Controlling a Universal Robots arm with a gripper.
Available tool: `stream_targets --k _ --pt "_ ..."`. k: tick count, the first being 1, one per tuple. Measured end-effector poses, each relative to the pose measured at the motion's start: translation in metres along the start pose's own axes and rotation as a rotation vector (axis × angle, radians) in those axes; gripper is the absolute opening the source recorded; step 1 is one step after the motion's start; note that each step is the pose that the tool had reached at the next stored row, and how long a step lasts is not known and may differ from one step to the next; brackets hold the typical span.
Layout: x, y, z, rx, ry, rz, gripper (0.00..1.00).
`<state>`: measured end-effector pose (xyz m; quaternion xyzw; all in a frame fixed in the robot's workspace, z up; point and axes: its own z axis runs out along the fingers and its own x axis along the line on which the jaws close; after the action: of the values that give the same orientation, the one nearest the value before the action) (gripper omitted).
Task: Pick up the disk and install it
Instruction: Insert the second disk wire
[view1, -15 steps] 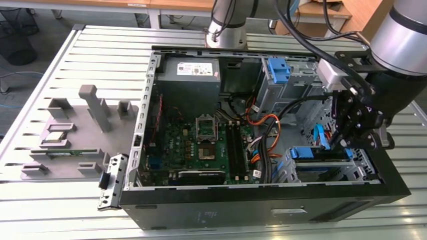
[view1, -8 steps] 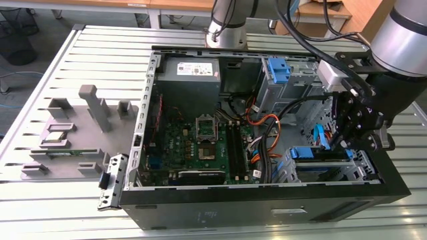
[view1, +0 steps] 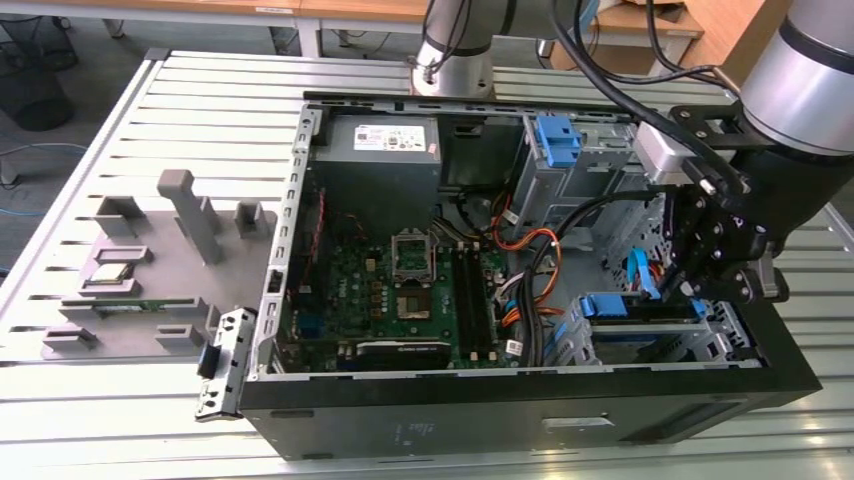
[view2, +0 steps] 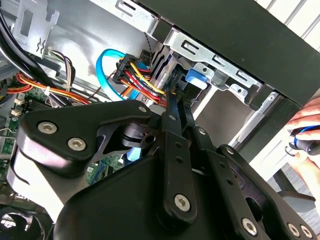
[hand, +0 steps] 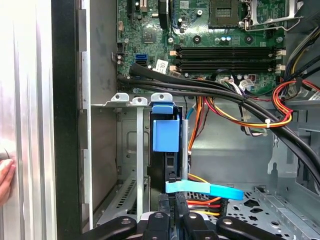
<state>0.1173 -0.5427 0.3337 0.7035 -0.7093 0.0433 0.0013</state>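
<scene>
We see a slatted metal bench (view1: 200, 95) carrying an open computer case (view1: 534, 420), its side panel off. Inside lie the motherboard (view1: 400, 290), a grey power supply (view1: 378, 150) at the far corner, and drive cages along the exterior view's right.

The robot arm (view1: 814, 70) reaches down into the near drive cage (view1: 654, 335) at that side. The end effector (view1: 714, 270) hangs just above the cage, its linkage fingers (hand: 172, 220) drawn narrow. They appear to rest closed against the rear edge of the disk (hand: 167, 165), though the contact itself is hidden behind the linkages. The disk stands on edge in its slot, and its blue rail tab (hand: 165, 132) sits near the cage's bent metal lip, so we judge it mostly inserted, perhaps not fully seated.

A bundle of red, yellow and orange power leads (view2: 145, 80) and a blue data cable (hand: 205, 189) run right beside the fingers. To do this step well, we would keep the drive square to the slot guides, press along the slot axis only, and avoid trapping those cables.

A person's hand (view2: 307, 135) rests outside the case wall.
</scene>
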Motion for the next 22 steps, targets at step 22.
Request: stream_targets --k 22 --pt "0.0004 -0.0001 -0.0021 -0.0003 -0.0285 0.002 0.16"
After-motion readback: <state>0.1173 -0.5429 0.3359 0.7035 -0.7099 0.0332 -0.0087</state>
